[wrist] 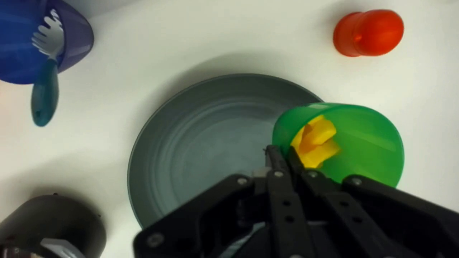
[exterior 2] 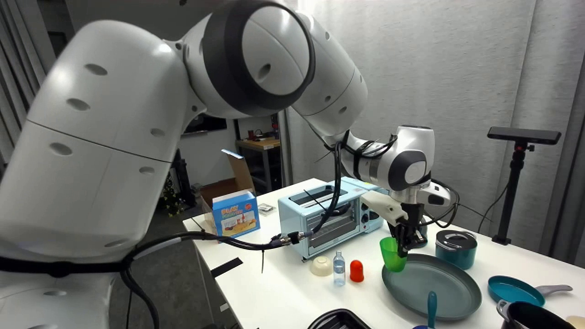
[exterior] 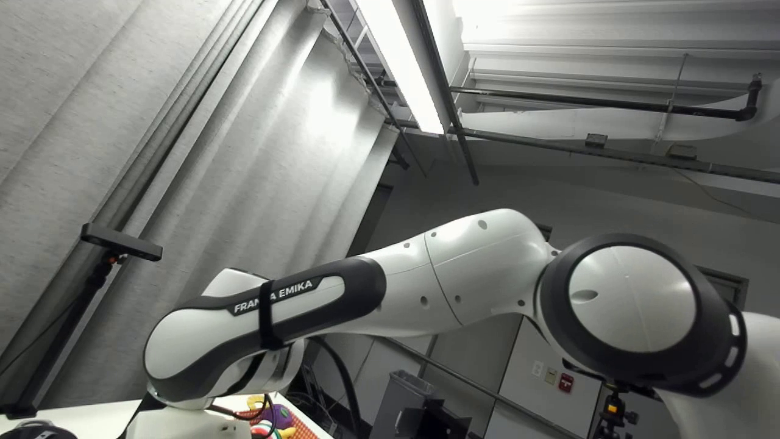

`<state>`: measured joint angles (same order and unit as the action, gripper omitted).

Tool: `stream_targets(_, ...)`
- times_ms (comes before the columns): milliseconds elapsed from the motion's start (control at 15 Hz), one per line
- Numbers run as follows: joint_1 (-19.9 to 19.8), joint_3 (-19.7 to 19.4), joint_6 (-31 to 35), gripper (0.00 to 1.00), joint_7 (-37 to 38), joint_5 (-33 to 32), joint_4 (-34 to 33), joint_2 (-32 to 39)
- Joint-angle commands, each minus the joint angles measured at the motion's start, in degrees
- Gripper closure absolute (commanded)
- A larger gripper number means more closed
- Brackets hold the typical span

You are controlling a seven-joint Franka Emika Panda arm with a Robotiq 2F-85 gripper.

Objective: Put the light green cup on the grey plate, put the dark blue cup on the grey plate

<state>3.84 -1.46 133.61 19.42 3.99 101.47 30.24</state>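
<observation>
The light green cup (exterior 2: 391, 255) is held at its rim by my gripper (exterior 2: 404, 246), over the edge of the grey plate (exterior 2: 441, 292). In the wrist view, my gripper (wrist: 285, 152) is shut with the cup's wall between its fingertips. The green cup (wrist: 373, 143) overlaps the right side of the grey plate (wrist: 200, 154) there, and yellow pieces (wrist: 317, 143) lie inside it. Whether the cup touches the plate cannot be told. The dark blue cup (wrist: 21, 53) stands off the plate at the upper left, with a teal-handled fork (wrist: 45, 93) in it.
A red shaker (exterior 2: 356, 270), a bottle (exterior 2: 339, 269) and a cream bowl (exterior 2: 321, 266) stand left of the plate. A toaster oven (exterior 2: 329, 219) is behind them. A teal pot (exterior 2: 456, 251), a pan (exterior 2: 514, 290) and a black pot (exterior 2: 532, 316) are on the right.
</observation>
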Motion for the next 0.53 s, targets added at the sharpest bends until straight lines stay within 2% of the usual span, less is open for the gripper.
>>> stream_targets(0, 0.7, -1.3, -2.3, 0.99, 1.6, -1.0, -8.0, 5.8)
stream_targets(467, 0.5, -1.5, -2.0, 0.99, 1.4, -0.2, -12.8, 11.0)
